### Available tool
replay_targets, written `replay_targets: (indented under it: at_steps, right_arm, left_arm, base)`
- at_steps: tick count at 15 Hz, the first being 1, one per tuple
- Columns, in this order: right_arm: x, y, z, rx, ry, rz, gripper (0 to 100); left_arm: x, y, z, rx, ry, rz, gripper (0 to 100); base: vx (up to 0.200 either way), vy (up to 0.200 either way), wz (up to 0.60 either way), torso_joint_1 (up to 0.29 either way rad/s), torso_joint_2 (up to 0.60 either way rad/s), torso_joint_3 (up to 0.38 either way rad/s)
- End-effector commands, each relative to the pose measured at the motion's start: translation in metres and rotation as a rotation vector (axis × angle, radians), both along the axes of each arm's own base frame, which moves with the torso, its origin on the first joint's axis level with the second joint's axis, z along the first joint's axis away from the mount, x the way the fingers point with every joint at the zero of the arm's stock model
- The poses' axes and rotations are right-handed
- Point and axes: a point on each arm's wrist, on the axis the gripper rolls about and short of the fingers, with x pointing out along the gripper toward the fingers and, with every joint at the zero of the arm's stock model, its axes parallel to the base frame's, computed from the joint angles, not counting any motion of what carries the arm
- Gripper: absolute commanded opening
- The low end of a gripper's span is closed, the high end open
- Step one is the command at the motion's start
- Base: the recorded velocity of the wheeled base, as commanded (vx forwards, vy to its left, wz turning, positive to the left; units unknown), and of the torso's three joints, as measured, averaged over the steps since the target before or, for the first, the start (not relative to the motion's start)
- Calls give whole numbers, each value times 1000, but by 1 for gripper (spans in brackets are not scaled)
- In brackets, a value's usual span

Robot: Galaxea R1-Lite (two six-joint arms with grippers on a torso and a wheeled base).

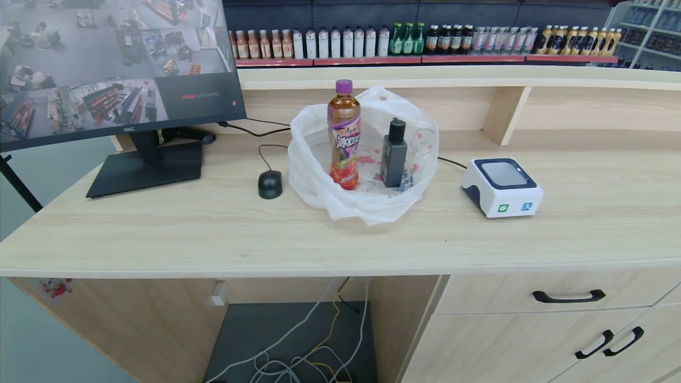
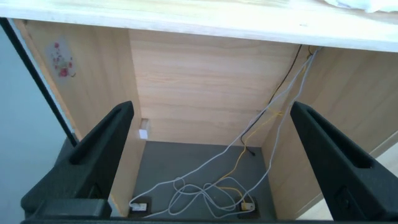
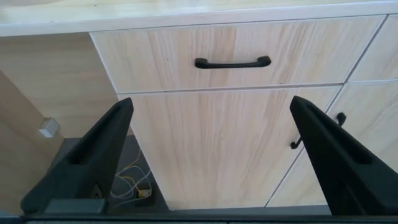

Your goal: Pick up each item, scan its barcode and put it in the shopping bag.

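The white shopping bag sits on the tabletop. In it two items stand upright, long axis vertical, caps up: the tea bottle and, at its 3 o'clock, the dark bottle. The scanner is at 3 o'clock of the bag. The left hand and the right hand are level, in front of the tabletop edge, both spread wide and empty.

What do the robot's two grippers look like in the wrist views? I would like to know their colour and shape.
The left gripper and the right gripper look alike. Each has two plain matte black jaws, broad at the base and narrowing to a blunt tip, with flat, angular faces.
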Motion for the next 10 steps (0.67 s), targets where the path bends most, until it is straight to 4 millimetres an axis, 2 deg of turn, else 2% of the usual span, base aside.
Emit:
replay_targets:
  at_steps: [1,10]
  right_arm:
    - [0,0,0,-2,1,1,100]
    - [0,0,0,1,1,2,100]
  left_arm:
    - [0,0,0,0,1,0,100]
    - [0,0,0,0,1,0,100]
  base:
    - [0,-200,0,2,-2,7]
    - [0,-200,0,1,1,4]
